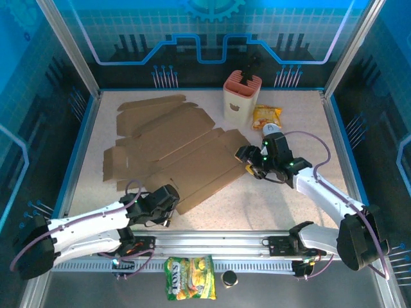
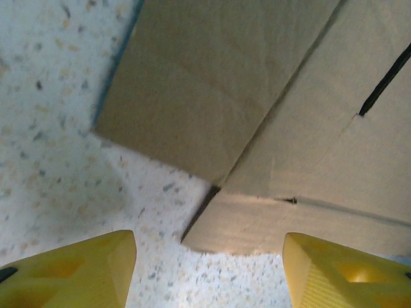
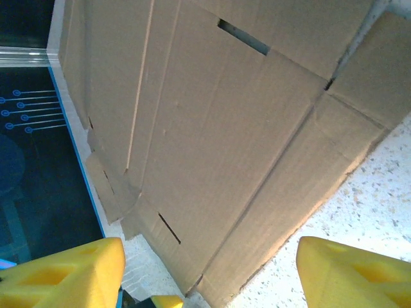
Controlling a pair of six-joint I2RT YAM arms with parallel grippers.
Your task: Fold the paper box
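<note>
The paper box [image 1: 173, 151] is a flat, unfolded brown cardboard blank with flaps and slots, spread across the left and middle of the table. My left gripper [image 1: 169, 204] sits low at its near edge. In the left wrist view this gripper [image 2: 209, 276] is open, its yellow fingers [image 2: 77, 273] standing apart over bare table, with a corner flap [image 2: 270, 224] just ahead. My right gripper [image 1: 250, 163] is at the blank's right edge. Seen from the right wrist, it [image 3: 209, 279] is open too, and the cardboard panel [image 3: 218, 141] lies ahead of it.
A pink and cream holder [image 1: 242, 95] stands at the back, with a yellow snack bag [image 1: 266, 117] beside it. Another snack bag [image 1: 189, 287] and a small dark cap [image 1: 228, 278] lie below the metal rail [image 1: 218, 240]. Blue walls enclose the speckled table [image 1: 289, 205].
</note>
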